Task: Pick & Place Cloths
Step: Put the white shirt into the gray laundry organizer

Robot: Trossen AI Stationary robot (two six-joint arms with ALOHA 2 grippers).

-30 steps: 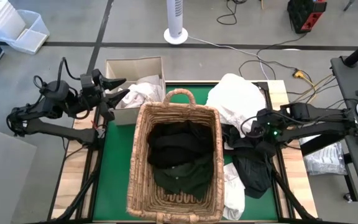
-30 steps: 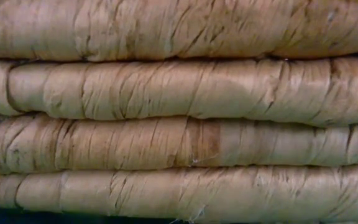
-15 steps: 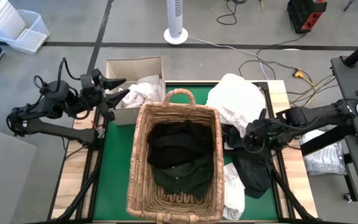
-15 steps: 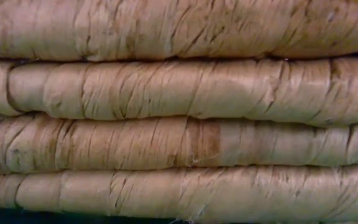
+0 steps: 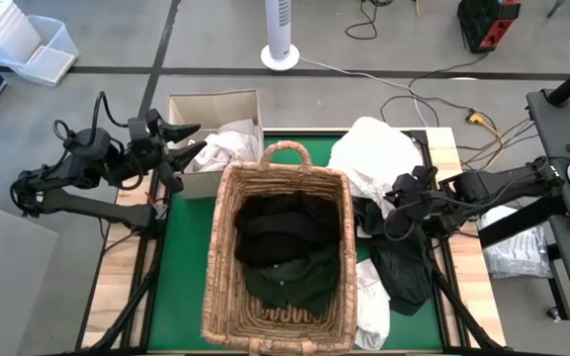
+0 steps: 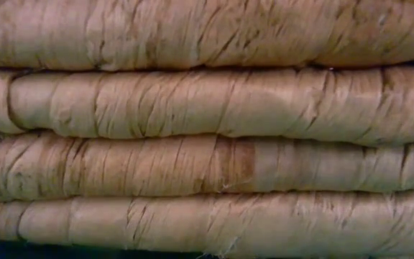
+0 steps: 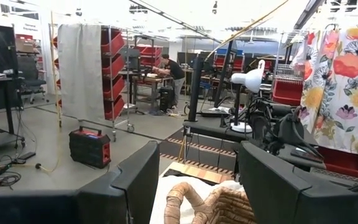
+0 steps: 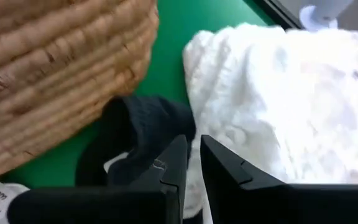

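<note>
Right gripper [image 5: 396, 211], fingers nearly clenched with nothing seen between them, sits over the black cloth [image 5: 404, 267] just right of the wicker basket [image 5: 277, 252]. Left gripper [image 5: 188, 138], released, hovers by the basket's far-left corner.

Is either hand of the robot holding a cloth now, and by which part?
Left hand: open, holds nothing. Right hand: shut at the black cloth beside the basket; whether it pinches the fabric cannot be told.
</note>
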